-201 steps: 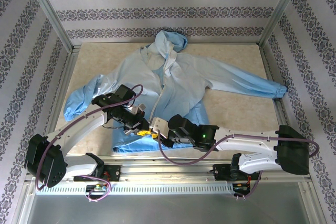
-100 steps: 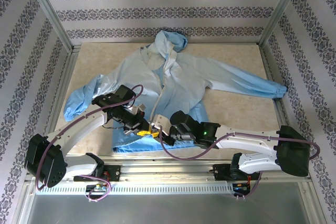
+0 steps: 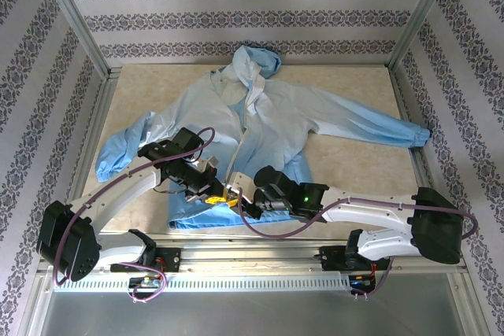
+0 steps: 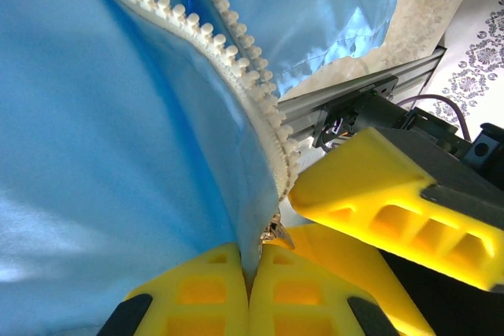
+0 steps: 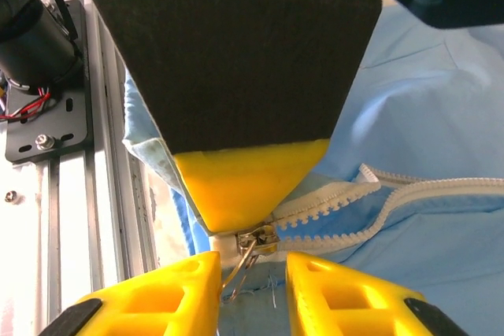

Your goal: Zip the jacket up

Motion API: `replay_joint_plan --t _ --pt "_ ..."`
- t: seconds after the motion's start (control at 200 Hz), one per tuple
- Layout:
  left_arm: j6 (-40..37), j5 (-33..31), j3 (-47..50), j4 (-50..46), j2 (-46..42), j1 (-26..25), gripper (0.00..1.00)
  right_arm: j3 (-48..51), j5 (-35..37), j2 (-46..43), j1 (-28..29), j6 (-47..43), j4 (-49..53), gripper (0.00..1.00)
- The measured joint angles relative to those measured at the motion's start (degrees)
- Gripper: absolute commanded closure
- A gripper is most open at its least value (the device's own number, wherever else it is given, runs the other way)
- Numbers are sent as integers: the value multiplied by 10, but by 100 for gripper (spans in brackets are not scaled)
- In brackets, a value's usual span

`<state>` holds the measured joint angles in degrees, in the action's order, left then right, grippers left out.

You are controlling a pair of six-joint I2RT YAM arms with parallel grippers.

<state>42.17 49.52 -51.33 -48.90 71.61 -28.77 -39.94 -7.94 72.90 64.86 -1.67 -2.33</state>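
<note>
And here's the jacket, spread flat on its back on the table. The hood lies toward the far wall, both sleeves are flung wide, and the deeper-blue hem sits at the near edge. The whitish zipper runs down the front with its two rows of teeth parted above and coming together at the slider, right down at the hem.

All the action is at that one spot. From its own wrist camera, the left gripper has its yellow fingers pressed together, pinching the blue fabric just beside the bottom of the zipper. From above, the left gripper sits on the hem, tip to tip with its partner.

The right gripper comes in from the other side. Its yellow fingers are a narrow gap apart, and the thin metal pull tab hangs down between them without being squeezed. From above, the right gripper is low over the hem. The aluminium rail of the table's near edge lies just beside the fabric.
</note>
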Motion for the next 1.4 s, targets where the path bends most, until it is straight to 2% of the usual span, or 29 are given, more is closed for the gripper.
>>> replay_joint_plan --t 0.215,0.495,0.58,0.714,1.399 --pt "0 0 0 0 0 0 100 0 1 13 -3 0 0 77" --pt "0 0 0 0 0 0 100 -5 1 18 -9 0 1 76" --pt "-3 -1 0 0 0 0 100 -9 -1 24 -10 -3 3 83" --pt "-10 -4 0 -1 0 0 100 -16 -7 35 -12 -5 7 100" --pt "-48 -33 -1 -17 1 -14 100 -59 -49 79 -49 50 45 100"
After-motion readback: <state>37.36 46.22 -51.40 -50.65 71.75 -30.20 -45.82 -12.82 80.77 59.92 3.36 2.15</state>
